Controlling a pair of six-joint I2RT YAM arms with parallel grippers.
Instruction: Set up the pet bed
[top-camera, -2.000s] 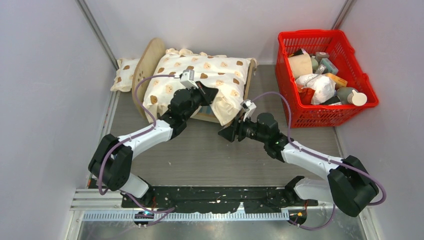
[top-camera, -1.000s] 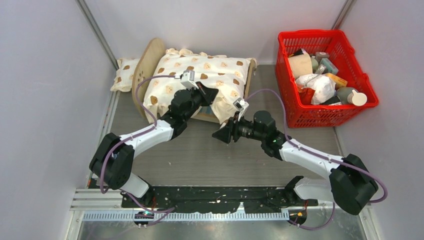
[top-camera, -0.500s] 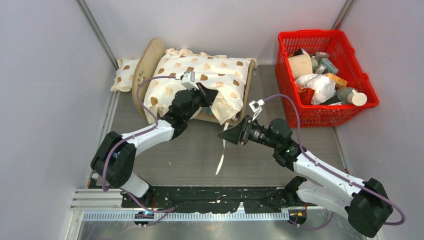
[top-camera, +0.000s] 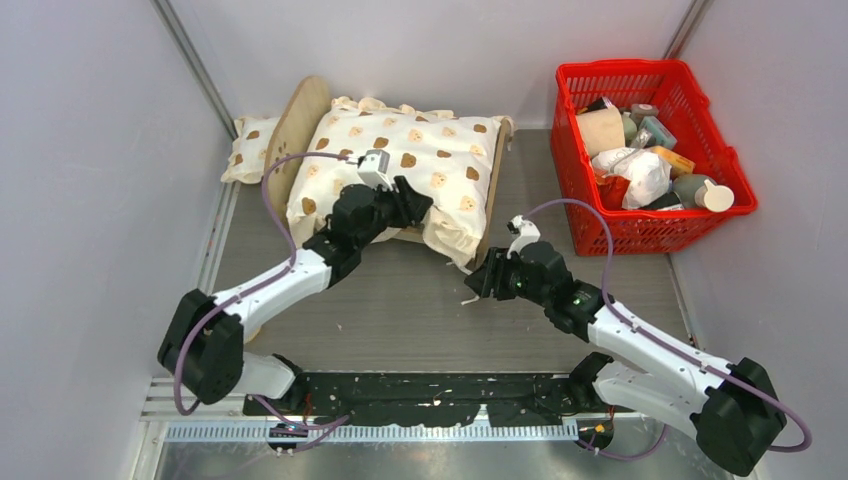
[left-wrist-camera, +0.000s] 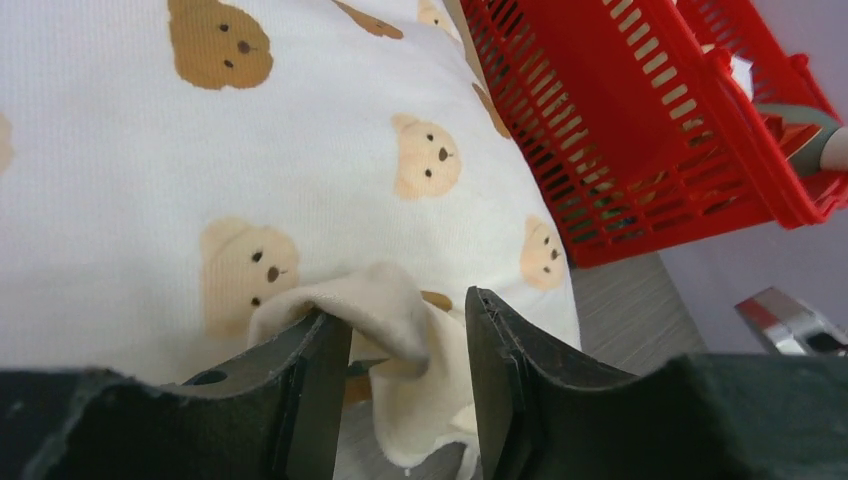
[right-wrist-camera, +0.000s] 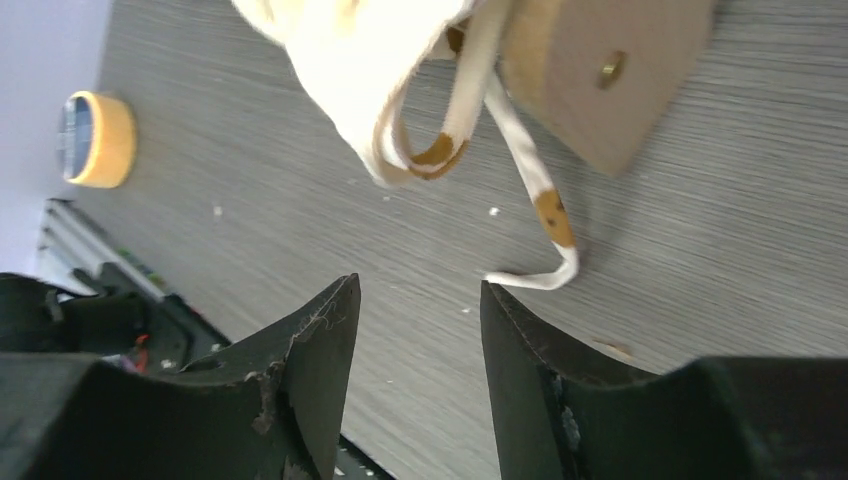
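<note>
Grey wood-grain tabletop (top-camera: 400, 310) fills the middle of the overhead view, closed in by pale walls. At the upper left sits the pet bed (top-camera: 298, 118), its arched headboard on the left. A cream bear-print cushion (top-camera: 400, 150) lies on it and sags over the lower edge. A small matching pillow (top-camera: 245, 148) rests just left of the headboard, against the wall. A red basket (top-camera: 566, 150) of odds and ends stands at the upper right.

The left gripper (top-camera: 412, 203) is at the cushion's lower edge, jaws parted, with a fold of ruffle (left-wrist-camera: 385, 300) lying loose between them. The right gripper (top-camera: 478, 280) hovers released over bare table near the bed's lower right corner, holding nothing. A cloth tie (right-wrist-camera: 535, 200) dangles ahead of it beside a wooden foot (right-wrist-camera: 600, 70).
</note>
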